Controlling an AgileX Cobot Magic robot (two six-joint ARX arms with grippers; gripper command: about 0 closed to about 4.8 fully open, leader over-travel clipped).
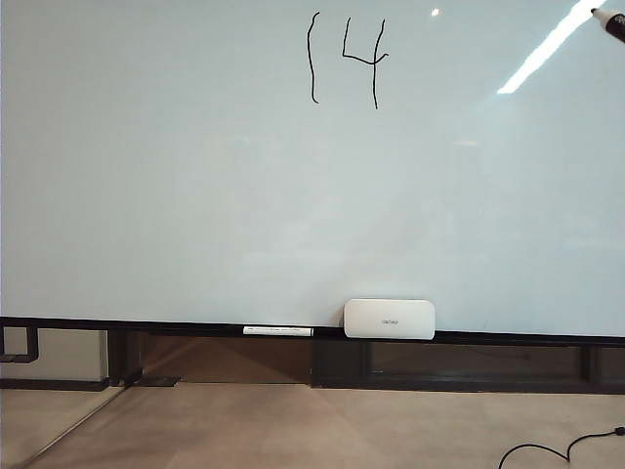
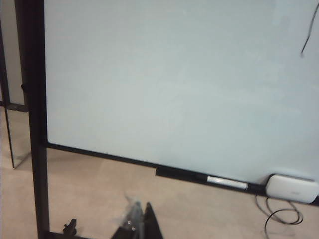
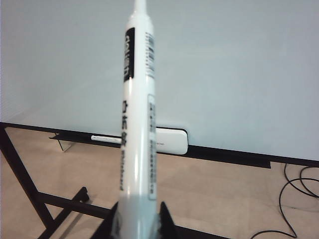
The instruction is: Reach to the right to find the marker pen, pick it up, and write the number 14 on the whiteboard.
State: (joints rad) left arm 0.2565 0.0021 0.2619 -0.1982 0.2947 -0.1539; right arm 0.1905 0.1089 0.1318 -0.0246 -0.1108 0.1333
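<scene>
Writing step judged complete: the number 14 (image 1: 344,59) stands in black strokes high on the whiteboard (image 1: 195,195). Next move calls only for withdrawing clear of the board without smudging.

Right gripper (image 3: 138,219): jaws nearly closed, clamped on the marker pen (image 3: 138,124), tip showing off the board's upper right corner.

Left gripper (image 2: 139,221): low by the floor; jaws fully shut, nothing seen held.

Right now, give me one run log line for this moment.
number 14: written on whiteboard | right gripper: shut on marker pen, off board | left gripper: empty
</scene>
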